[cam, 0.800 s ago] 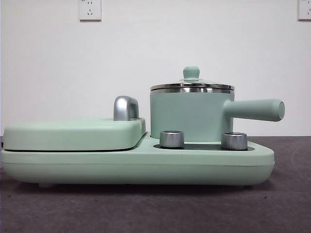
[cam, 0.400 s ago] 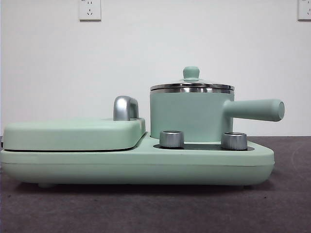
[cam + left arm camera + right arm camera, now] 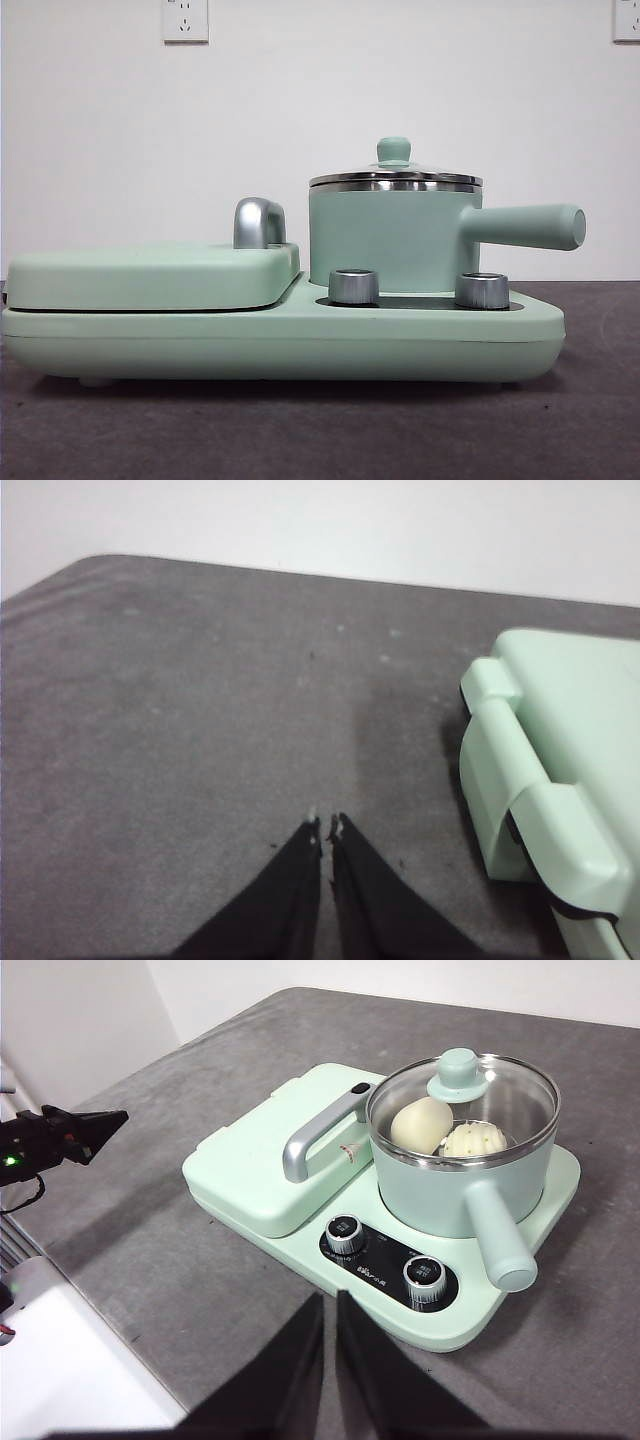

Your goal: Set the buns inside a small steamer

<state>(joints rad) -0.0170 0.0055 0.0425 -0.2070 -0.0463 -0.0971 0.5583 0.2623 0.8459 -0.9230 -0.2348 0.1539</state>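
both buns [image 3: 445,1132] sit lidded inside the small steamer [image 3: 462,1165]; left gripper [image 3: 327,828] and right gripper [image 3: 328,1300] are closed, empty; only its long handle could be knocked.

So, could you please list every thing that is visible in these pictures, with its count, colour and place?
buns: two, cream-white, inside the small steamer under its lid.
small steamer: one, mint-green with steel rim, on the cooker base behind the knobs.
glass lid: one, clear with green knob, on the steamer.
griddle lid: one, mint-green, closed, beside the steamer.
knobs: two, silver, on the base front.
table: one, dark grey.
wall sockets: two, white.
left gripper: black, shut, above bare table.
right gripper: black, shut, in front of the cooker.
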